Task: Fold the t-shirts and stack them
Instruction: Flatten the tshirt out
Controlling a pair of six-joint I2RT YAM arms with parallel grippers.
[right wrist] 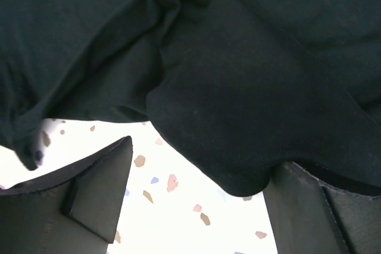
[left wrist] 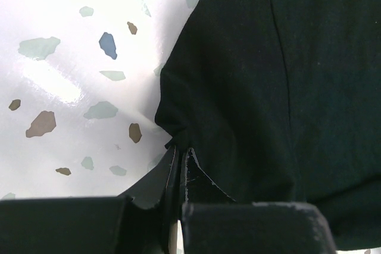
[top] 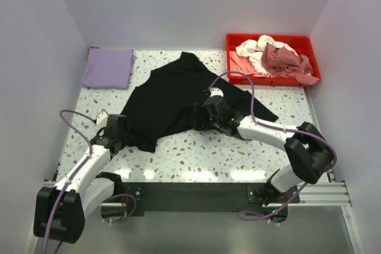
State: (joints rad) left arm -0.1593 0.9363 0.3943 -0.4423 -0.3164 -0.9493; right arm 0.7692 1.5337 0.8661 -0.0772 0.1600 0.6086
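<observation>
A large black t-shirt (top: 172, 96) lies rumpled across the middle of the speckled table. My left gripper (top: 122, 134) is at its near-left corner, and in the left wrist view the left gripper (left wrist: 180, 150) is shut on the hem of the black t-shirt (left wrist: 268, 87). My right gripper (top: 199, 117) is at the shirt's near edge. In the right wrist view the right gripper (right wrist: 202, 159) stands open, and a hanging fold of the black t-shirt (right wrist: 226, 87) sags between its fingers, close to the right one. A folded lavender t-shirt (top: 108, 68) lies at the back left.
A red tray (top: 268, 37) at the back right holds a heap of pale pink, white and dusty-rose t-shirts (top: 271, 57). White walls close in the table on three sides. Purple cables loop from both arms above the table.
</observation>
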